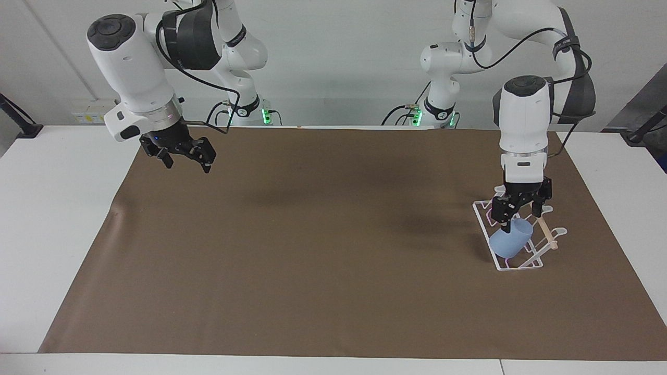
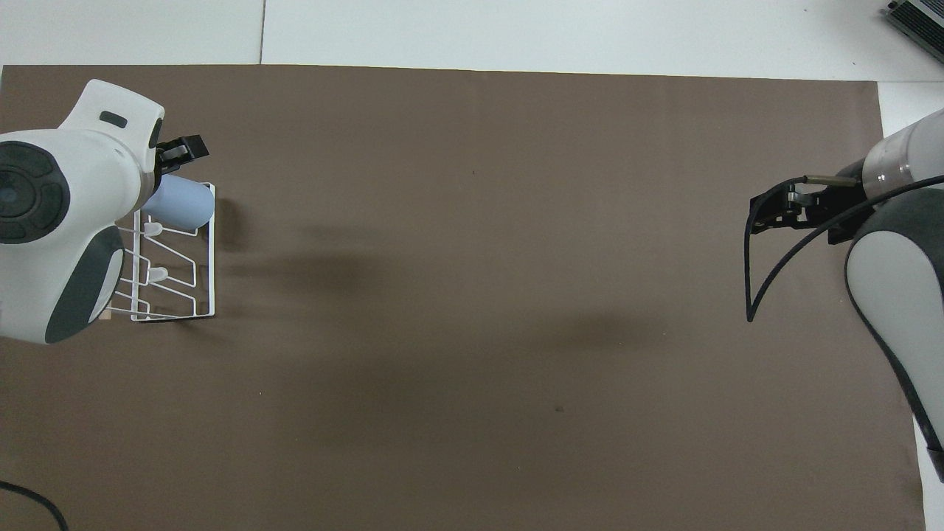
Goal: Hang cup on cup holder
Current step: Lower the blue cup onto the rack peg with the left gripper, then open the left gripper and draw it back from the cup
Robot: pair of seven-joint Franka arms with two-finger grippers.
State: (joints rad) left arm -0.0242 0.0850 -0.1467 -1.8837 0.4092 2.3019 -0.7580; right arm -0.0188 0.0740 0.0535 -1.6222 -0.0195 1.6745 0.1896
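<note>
One matte light-blue cup (image 1: 511, 238), a handleless tumbler tapering to its base, lies tilted on a prong of the one white wire cup holder (image 1: 508, 266), at the holder's end farther from the robots. The holder has a rectangular base, looped prongs and a pale wooden dowel (image 1: 547, 233) along the top. Just above the cup hangs the left tool (image 1: 520, 214), fingers spread wide and gripping nothing. The right tool (image 1: 183, 156), also wide and empty, waits in the air over the brown paper sheet (image 1: 312, 250) covering the white counter (image 1: 52, 208), well apart from the cup.
</note>
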